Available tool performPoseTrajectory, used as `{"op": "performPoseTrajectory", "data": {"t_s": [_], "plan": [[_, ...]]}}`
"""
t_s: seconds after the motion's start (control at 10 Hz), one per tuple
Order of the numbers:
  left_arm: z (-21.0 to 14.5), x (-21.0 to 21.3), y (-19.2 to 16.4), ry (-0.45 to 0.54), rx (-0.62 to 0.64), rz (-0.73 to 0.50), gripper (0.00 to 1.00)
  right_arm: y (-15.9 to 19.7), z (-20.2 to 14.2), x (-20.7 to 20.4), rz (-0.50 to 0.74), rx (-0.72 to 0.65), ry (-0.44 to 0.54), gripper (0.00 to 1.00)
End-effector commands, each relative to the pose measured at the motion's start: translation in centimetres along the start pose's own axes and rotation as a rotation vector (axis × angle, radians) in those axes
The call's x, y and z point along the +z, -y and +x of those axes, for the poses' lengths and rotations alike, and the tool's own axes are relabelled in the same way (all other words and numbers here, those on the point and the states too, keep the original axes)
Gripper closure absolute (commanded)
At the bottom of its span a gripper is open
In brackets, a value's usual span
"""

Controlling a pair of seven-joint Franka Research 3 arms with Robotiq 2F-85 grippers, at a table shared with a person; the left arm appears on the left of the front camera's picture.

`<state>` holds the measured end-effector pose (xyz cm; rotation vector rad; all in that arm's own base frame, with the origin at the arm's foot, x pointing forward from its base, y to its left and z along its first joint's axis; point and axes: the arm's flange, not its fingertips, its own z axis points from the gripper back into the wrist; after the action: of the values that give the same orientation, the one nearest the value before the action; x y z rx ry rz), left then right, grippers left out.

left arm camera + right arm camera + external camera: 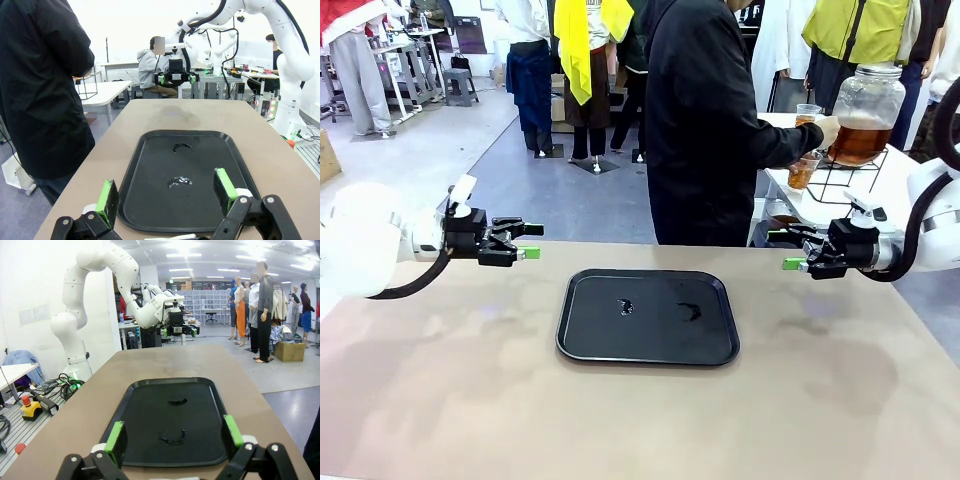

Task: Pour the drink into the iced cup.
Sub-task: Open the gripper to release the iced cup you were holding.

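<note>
Nearest you, the black tray [647,316] sits bare but for small wet smears, both grippers hovering at its 9 [519,242] and 3 o'clock [798,250], jaws apart, holding nothing. At 1 o'clock, the person's hand [823,131] fills a cup [803,171] from the dispenser jar [866,113] of amber drink [858,142]. Pouring looks underway; wait for the cup.

We see a brightly, evenly lit hall; in the right wrist view ceiling lamps [185,246] glare white. Soft shadows of the arms lie on the table [440,400]. The black tray [648,316] carries small shiny highlights. Both wrist views bend at their edges, and the wall in the left one is washed out.
</note>
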<state>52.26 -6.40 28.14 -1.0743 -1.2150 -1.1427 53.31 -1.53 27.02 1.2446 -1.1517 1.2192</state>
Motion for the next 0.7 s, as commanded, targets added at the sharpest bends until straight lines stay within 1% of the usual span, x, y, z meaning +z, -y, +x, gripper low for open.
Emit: {"op": "performPoseTrajectory", "data": {"t_s": [0.0, 0.6], "plan": [[0.28, -0.08, -0.09, -0.005, 0.009, 0.003, 0.0, -0.01, 0.31, -0.16, 0.008, -0.003, -0.006, 0.0], [0.28, -0.08, -0.09, -0.005, 0.009, 0.003, 0.0, -0.01, 0.31, -0.16, 0.008, -0.003, -0.006, 0.0]]}}
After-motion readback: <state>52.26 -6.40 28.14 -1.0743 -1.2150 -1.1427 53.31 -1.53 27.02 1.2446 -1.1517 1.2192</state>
